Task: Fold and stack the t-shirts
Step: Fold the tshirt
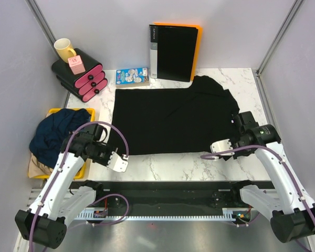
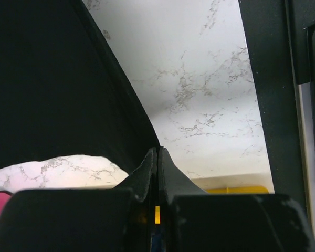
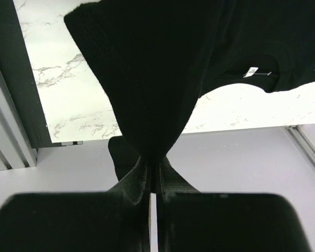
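Note:
A black t-shirt (image 1: 173,118) lies spread flat across the middle of the marble table (image 1: 178,165). My left gripper (image 1: 110,156) is at its near left edge. In the left wrist view this gripper (image 2: 157,152) is shut, and the shirt's dark edge (image 2: 52,79) runs down into the fingertips. My right gripper (image 1: 236,122) is at the shirt's right side, shut on a bunched fold of the black cloth (image 3: 157,63) that hangs from the gripper (image 3: 156,160). A navy t-shirt (image 1: 58,134) is heaped in a yellow tray (image 1: 89,113) at the left, with tan cloth (image 1: 39,168) under it.
A black binder with an orange back (image 1: 173,50) stands against the far wall. A black and pink drawer unit (image 1: 79,76) holds a yellow mug (image 1: 64,49) and a pink block (image 1: 76,64). A blue box (image 1: 132,77) lies beside it. A black rail (image 1: 168,189) runs along the near edge.

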`<move>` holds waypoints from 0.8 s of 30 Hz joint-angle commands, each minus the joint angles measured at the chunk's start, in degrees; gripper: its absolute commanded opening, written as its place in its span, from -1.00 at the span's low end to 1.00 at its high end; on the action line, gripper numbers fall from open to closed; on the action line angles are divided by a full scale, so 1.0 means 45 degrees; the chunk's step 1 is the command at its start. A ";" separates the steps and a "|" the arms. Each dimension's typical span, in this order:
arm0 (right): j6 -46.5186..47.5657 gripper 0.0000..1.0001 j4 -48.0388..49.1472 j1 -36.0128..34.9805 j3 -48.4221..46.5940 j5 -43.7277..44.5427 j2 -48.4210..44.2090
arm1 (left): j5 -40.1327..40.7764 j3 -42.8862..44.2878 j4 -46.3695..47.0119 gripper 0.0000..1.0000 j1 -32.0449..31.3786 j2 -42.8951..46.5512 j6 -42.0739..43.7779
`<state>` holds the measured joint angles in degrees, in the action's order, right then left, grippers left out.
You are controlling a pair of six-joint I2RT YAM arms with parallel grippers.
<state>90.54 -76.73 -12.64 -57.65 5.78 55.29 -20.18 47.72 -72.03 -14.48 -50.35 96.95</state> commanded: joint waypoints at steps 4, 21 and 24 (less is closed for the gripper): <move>0.0231 -1.00 -0.0745 -0.0022 -0.1641 -0.0036 0.1364 | 0.0130 0.1012 0.0654 -0.96 0.0073 -0.0821 0.0137; 0.1832 -1.00 0.3670 -0.0003 -0.2775 0.0317 0.4939 | 0.0911 0.2168 0.3037 -0.97 0.0073 -0.3986 0.0741; 0.1833 -1.00 0.4198 -0.0003 -0.3145 0.0590 0.5603 | 0.1262 0.2227 0.3329 -0.97 0.0093 -0.4494 0.0722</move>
<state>96.92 -63.05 -12.62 -67.99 6.74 78.15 -16.51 55.40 -59.92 -14.44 -68.60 98.02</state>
